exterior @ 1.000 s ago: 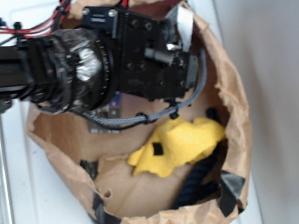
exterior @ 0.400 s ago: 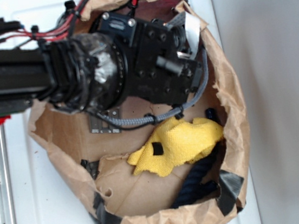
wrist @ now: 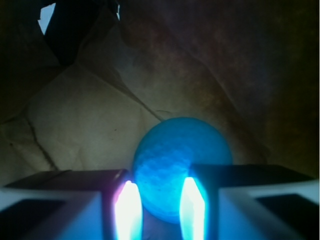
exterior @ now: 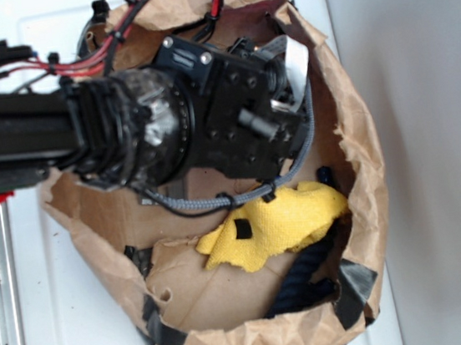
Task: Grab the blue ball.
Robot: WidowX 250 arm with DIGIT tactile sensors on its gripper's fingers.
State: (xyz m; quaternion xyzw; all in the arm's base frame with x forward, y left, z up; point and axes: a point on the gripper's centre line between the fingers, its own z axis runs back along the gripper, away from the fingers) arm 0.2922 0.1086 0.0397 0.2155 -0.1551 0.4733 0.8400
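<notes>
The blue ball [wrist: 175, 150] rests on the brown paper floor of the bag, close in front of my fingertips in the wrist view. It sits a little right of the gap, and the right finger [wrist: 192, 205] covers its right side. My gripper [wrist: 159, 180] is open by a gap narrower than the ball, and both pads glow blue. In the exterior view the gripper [exterior: 292, 68] reaches into the upper part of the bag. There the black wrist hides the ball.
The crumpled brown paper bag [exterior: 364, 164] walls in the gripper on all sides. A yellow cloth [exterior: 274, 222] and a dark rope [exterior: 306, 277] lie in its lower half. Black tape [exterior: 354, 288] patches the rim. A grey braided cable [exterior: 209, 202] hangs under the wrist.
The arm has shifted right and then down away from the bag's far wall, so the wrist covers less of the upper bag. The cloth and rope have not moved.
</notes>
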